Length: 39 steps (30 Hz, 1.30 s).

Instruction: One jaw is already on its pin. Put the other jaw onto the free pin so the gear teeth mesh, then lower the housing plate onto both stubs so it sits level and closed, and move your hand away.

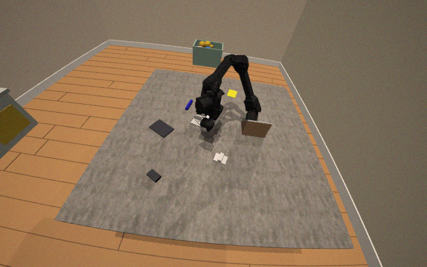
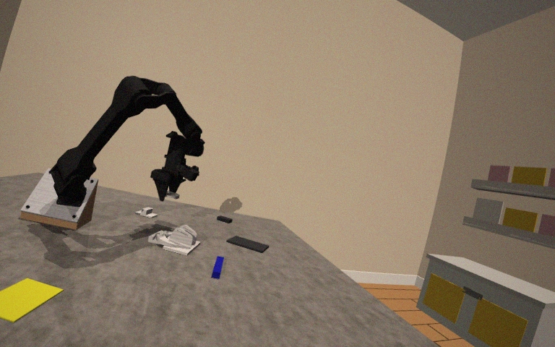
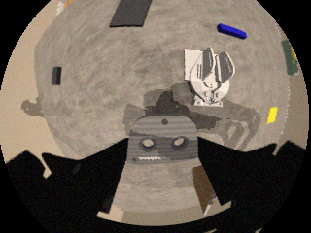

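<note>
My gripper (image 2: 168, 196) (image 3: 161, 140) is shut on the grey housing plate (image 2: 174, 195) (image 3: 164, 127), held level above the mat; two round holes show in it. The white gripper base (image 1: 195, 122) (image 2: 180, 248) (image 3: 190, 63) lies on the mat, ahead and to the right of the held plate in the wrist view. Two light jaws (image 2: 183, 236) (image 3: 208, 65) sit on it side by side, with a narrow gap between them. Their rounded gear ends lie close together; whether the teeth mesh is too small to tell. The arm partly hides the base in the top view.
A small white stand (image 1: 221, 158) (image 2: 146, 212) sits on the mat. A dark slab (image 1: 160, 128) (image 2: 247, 243) (image 3: 131, 12), a black block (image 1: 153, 175) (image 2: 224, 219) (image 3: 56, 76), a blue bar (image 1: 188, 104) (image 2: 217, 267) (image 3: 231, 31) and a yellow sheet (image 1: 232, 93) (image 2: 28, 298) (image 3: 272, 116) lie around.
</note>
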Motion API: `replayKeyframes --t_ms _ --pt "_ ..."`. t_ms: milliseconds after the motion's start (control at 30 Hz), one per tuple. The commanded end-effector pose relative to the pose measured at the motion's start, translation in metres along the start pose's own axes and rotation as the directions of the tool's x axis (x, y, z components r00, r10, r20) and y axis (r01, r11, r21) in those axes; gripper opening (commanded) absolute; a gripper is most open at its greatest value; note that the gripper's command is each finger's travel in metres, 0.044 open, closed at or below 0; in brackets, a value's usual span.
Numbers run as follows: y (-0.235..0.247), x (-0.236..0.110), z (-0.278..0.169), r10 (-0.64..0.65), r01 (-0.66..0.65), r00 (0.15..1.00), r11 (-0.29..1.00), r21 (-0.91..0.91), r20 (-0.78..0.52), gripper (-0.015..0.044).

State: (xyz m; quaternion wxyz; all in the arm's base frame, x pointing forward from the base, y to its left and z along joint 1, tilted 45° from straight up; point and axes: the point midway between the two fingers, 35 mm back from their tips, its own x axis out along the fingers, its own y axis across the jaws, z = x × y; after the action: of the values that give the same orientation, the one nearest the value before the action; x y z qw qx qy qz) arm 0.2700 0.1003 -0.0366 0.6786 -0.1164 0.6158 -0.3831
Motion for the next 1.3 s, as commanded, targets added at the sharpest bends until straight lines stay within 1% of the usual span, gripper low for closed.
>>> replayKeyframes --t_ms 0,567,1100,1267 --pt "-0.012 0.001 0.007 -0.008 0.008 1.0 1.0 -0.003 0.004 0.0351" --pt "-0.062 0.006 0.032 -0.023 0.023 1.0 1.0 0.004 0.009 0.0351" --pt "-0.111 0.012 0.046 -0.048 0.048 0.999 0.999 0.012 0.011 0.0351" --pt "-0.115 0.013 0.047 -0.051 0.051 0.999 0.999 0.013 0.011 0.0351"
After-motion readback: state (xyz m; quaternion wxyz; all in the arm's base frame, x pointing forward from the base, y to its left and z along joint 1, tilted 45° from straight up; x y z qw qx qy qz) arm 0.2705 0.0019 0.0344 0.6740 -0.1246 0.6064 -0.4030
